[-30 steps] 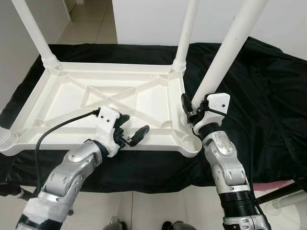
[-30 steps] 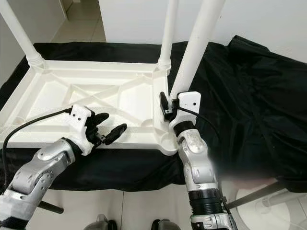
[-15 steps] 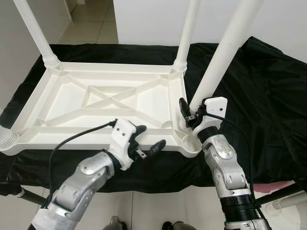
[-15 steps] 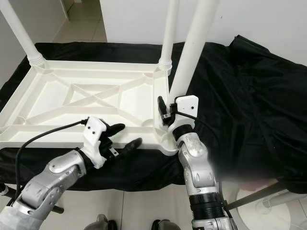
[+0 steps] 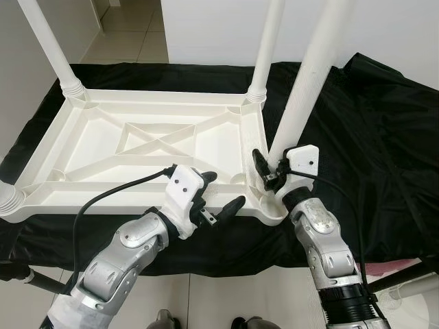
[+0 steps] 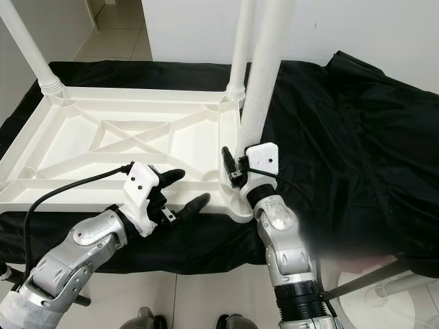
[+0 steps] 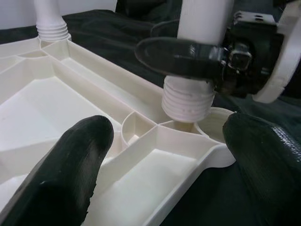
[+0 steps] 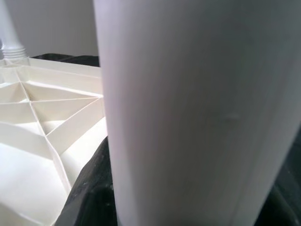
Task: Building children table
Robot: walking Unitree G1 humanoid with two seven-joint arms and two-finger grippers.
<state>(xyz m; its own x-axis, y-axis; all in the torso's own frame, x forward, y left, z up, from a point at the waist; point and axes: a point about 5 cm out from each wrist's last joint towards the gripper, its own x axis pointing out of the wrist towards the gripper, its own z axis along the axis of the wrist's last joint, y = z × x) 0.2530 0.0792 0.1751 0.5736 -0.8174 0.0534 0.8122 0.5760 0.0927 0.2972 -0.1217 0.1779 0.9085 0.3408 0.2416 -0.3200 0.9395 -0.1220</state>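
One long white plastic leg (image 5: 302, 96) stands clenched in the right gripper (image 5: 266, 171), its threaded end over the upturned white plastic tabletop's (image 5: 137, 147) five-o'clock corner socket. The left gripper (image 5: 221, 199) hovers released beside it. Entered tilted, the thread may jam.

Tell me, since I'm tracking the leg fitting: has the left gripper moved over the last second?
Yes. The left gripper has moved right along the tabletop's near edge toward the corner socket, where the right gripper holds the leg.

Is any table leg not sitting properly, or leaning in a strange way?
Yes. The leg held by the right gripper leans, unlike the upright far leg. Its threaded end hovers above the corner socket, not yet screwed in.
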